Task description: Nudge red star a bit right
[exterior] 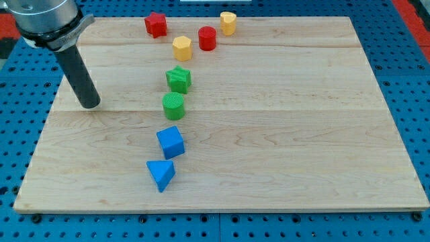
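The red star (156, 24) sits near the board's top edge, left of centre. My tip (89, 105) rests on the board at the view's left, well below and to the left of the red star, touching no block. A red cylinder (207, 38) stands to the right of the star.
A yellow block (182, 48) and a second yellow block (228, 23) flank the red cylinder. A green star (179, 79), a green cylinder (173, 105), a blue cube (170, 142) and a blue triangle (160, 174) run down the middle-left of the wooden board (302, 134).
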Motion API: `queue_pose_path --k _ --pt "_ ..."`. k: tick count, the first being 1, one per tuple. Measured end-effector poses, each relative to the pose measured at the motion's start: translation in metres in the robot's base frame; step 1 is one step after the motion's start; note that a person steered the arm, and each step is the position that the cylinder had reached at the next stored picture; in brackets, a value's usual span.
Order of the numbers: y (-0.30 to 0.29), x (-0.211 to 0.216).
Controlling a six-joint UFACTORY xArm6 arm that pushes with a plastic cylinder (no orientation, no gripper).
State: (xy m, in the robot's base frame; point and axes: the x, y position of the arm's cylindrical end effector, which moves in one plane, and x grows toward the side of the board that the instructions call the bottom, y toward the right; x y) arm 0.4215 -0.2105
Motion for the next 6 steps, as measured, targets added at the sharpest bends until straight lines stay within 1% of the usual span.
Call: queue_pose_path --k 1,2,3,4,5,6 --pt "0.013 -0.066" --pt "0.008 -0.069" --pt "-0.005 -0.032" --pt "-0.005 -0.033" --pt "-0.002 -0.111" --pt "-0.009 -0.17"
